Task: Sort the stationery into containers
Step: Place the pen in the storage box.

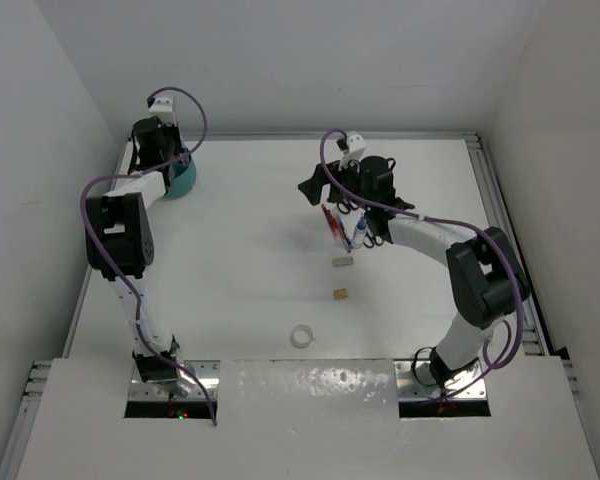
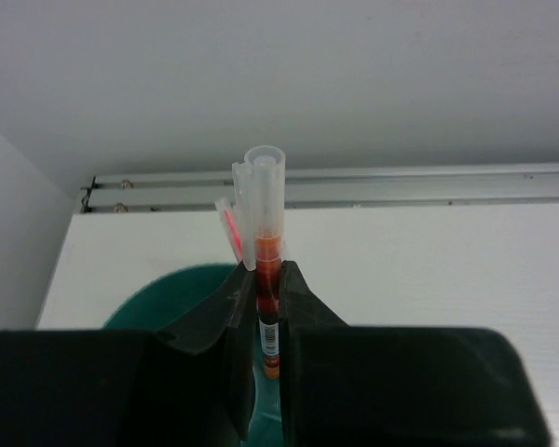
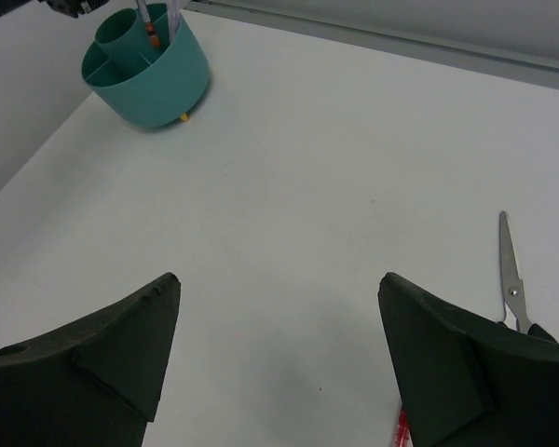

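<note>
Your L gripper [image 2: 265, 300] clamped on red pen [image 2: 266, 253]; pen upright, lower end inside teal cup [image 1: 186, 181] at far-left corner of bench. Your R gripper [image 3: 279, 358] fingers wide apart, nothing btwn them, right of centre. Scissors [image 3: 510, 265] just beside it. White eraser [image 1: 342, 262], tan eraser [image 1: 340, 294], tape ring [image 1: 302, 336] lie nearer near edge

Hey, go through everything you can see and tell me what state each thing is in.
left gripper, shut on the orange pen
orange pen, upright, lower end in the organiser
right gripper, open, holding nothing
teal organiser, upright, pens standing in it
scissors, blades closed, lying flat
tape ring, lying flat
</note>
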